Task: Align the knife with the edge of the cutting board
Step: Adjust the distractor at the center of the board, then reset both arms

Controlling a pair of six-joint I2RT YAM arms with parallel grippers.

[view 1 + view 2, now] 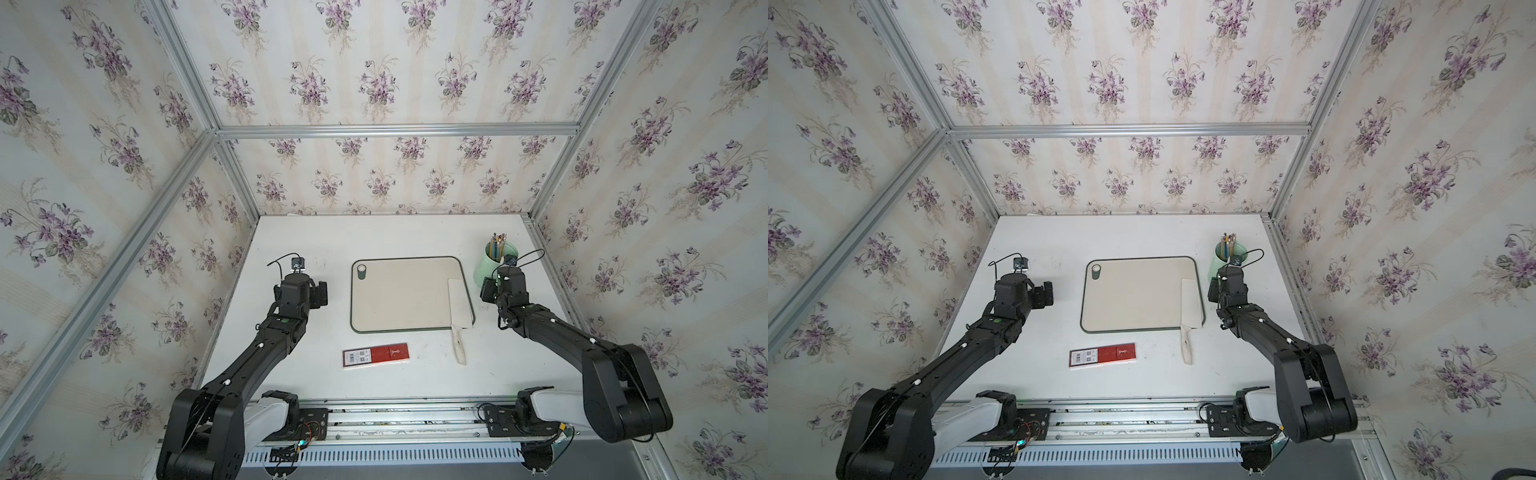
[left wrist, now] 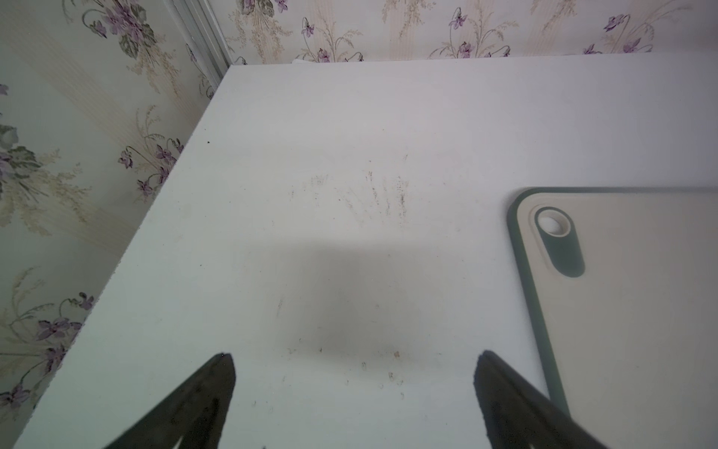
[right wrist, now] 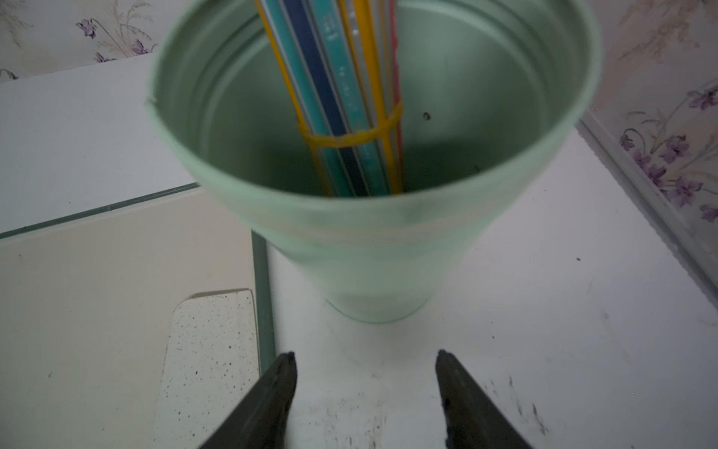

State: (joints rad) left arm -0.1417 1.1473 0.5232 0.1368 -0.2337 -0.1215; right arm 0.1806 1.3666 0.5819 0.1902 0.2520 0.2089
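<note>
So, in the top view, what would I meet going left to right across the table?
First the left end effector → cutting board → knife at its right edge → green cup.

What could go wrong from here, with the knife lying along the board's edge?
1. The right gripper, jaws apart and empty, hangs close to the green cup of pencils; a careless swing might tip it.
2. The knife has its handle off the cutting board, over the table; a bump there could pivot the blade away from the rim.
</note>
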